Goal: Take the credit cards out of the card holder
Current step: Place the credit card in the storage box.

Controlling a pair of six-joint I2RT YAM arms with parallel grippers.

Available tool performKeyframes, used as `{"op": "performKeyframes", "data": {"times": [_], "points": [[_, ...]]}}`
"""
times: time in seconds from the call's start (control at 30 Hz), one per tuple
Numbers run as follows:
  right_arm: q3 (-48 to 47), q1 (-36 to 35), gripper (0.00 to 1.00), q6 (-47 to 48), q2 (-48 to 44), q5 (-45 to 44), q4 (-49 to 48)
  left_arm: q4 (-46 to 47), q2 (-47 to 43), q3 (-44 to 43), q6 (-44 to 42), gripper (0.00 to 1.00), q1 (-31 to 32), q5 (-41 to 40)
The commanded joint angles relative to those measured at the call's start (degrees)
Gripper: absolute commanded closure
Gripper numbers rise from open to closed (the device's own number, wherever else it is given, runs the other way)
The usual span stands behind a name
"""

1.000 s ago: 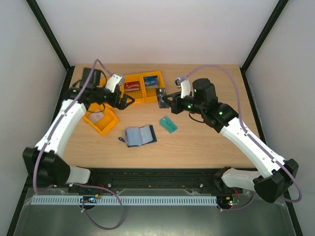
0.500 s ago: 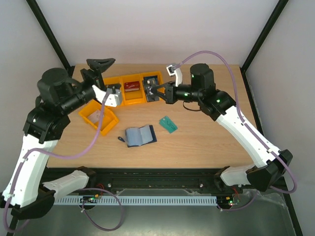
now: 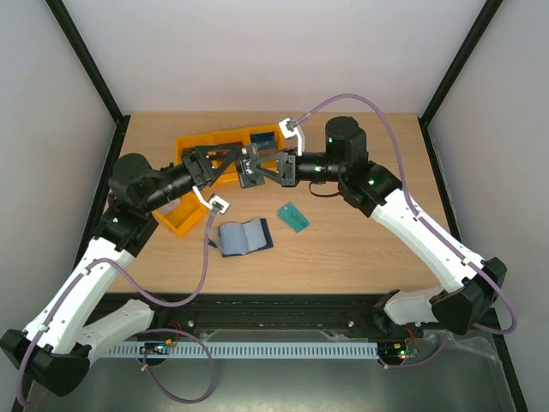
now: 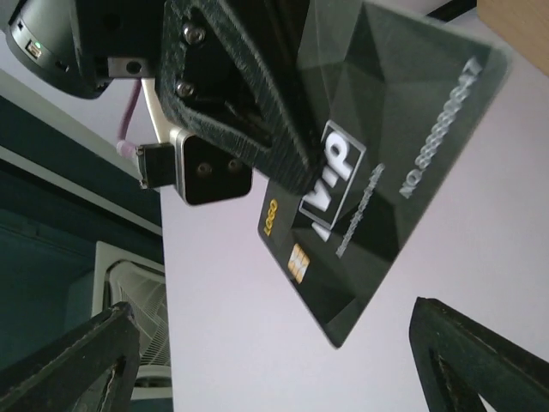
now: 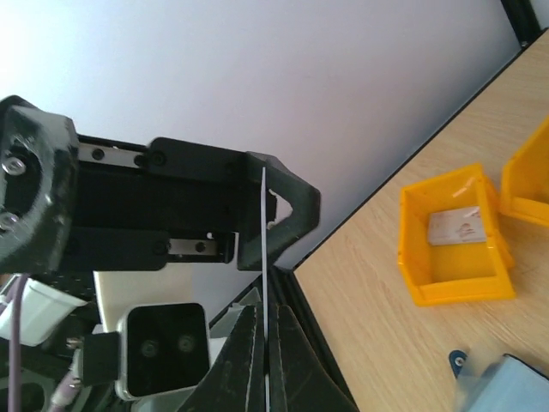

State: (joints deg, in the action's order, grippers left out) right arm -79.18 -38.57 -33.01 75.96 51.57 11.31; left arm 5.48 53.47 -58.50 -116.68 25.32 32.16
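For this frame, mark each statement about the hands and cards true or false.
1. The right hand grips a dark card. True.
2. The left hand is shut on that card. False: its fingers stand wide apart on either side of it.
3. The holder lies open on the table. True.
4. The teal card sits in an orange bin. False: it lies on the table, right of the holder.

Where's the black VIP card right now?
Top view, centre back: the black VIP card is pinched in the right gripper, midair over the orange bins, facing the open left gripper.
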Motion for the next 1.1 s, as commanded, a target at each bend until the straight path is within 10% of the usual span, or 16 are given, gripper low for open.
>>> {"op": "performKeyframes", "data": {"times": [0.0, 0.4, 0.57, 0.7, 0.9, 1.07], "points": [[-0.52, -1.47, 0.98, -1.83, -0.48, 1.27, -5.02, 1.11, -2.71, 1.76, -24.15, 0.16, 0.01, 4.73], [-2.72, -2.81, 0.98, -1.61, 2.62, 0.98, -5.63, 0.15, -3.08, 3.77, -23.02, 0.59, 0.08, 5.29], [-3.2, -2.83, 0.98, -1.36, 3.08, 0.98, -5.37, 0.87, -3.52, 4.8, -22.72, 0.96, 0.08, 5.88], [-3.06, -2.78, 0.98, -0.19, 2.58, 0.17, -4.13, 2.36, -4.13, 6.25, -21.01, 0.98, 0.08, 4.68], [-2.89, -0.83, 0.01, 5.71, -0.48, -19.23, 7.13, -13.11, -2.23, 0.77, -5.15, 0.98, 0.33, -21.17], [1.42, 3.14, 0.01, 6.25, -4.74, -34.84, 11.67, -45.08, 13.34, -17.95, 27.49, 0.98, -1.7, -45.12]]}}
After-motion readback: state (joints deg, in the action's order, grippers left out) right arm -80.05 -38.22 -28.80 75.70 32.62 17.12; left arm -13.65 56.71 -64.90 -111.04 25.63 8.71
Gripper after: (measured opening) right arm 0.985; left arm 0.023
